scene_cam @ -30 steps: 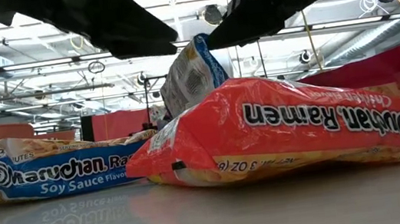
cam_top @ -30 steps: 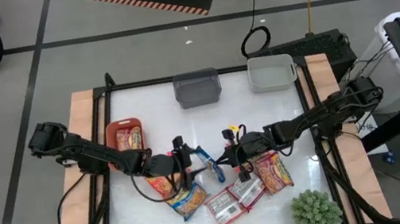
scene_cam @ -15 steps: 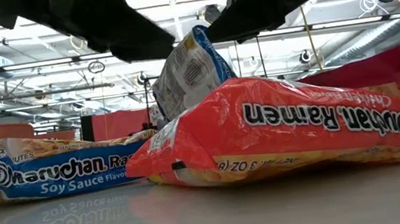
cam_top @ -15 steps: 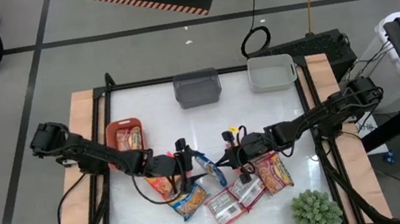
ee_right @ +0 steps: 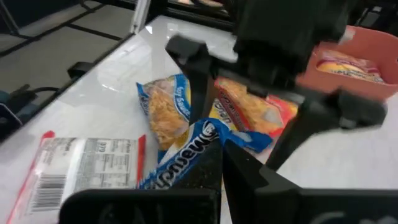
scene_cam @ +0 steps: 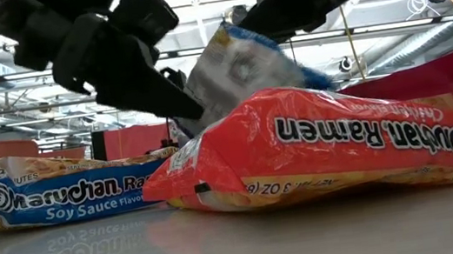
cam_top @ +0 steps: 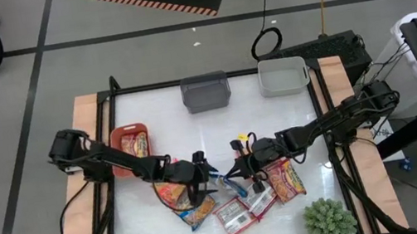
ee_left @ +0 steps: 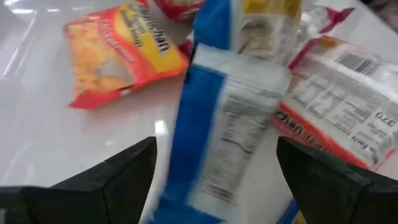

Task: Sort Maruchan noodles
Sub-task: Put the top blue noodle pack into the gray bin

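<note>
A blue-trimmed Maruchan packet (cam_top: 224,183) hangs in the air between my two grippers at the table's middle. My right gripper (ee_right: 221,163) is shut on it. My left gripper (ee_left: 216,143) is open and faces it from the table's left. Its fingers stand on either side of the packet's free end (ee_left: 233,106), with gaps showing. Several more packets lie flat on the table near its near edge: an orange-red one (cam_top: 170,193), a blue one (cam_top: 197,211), two pinkish-silver ones (cam_top: 231,214) and a red one (cam_top: 285,179). My right gripper pinches the blue-trimmed packet between its two fingers at the end nearest it (ee_right: 198,148), coming slanting down from the table's right. The packet is lifted clear of the table and tilted, and its free end (scene_cam: 229,78) reaches toward the left gripper.
A red bin (cam_top: 118,141) with a packet inside sits under the left arm. A grey bin (cam_top: 206,92) and a white bin (cam_top: 283,76) stand at the far edge. A green plant (cam_top: 330,219) is at the near right corner.
My left gripper has moved toward the table's right and down, closing in on the held packet until its open fingers straddle the free end. The packet has tipped over from nearly upright to a flatter tilt. My right gripper has stayed shut on it.
</note>
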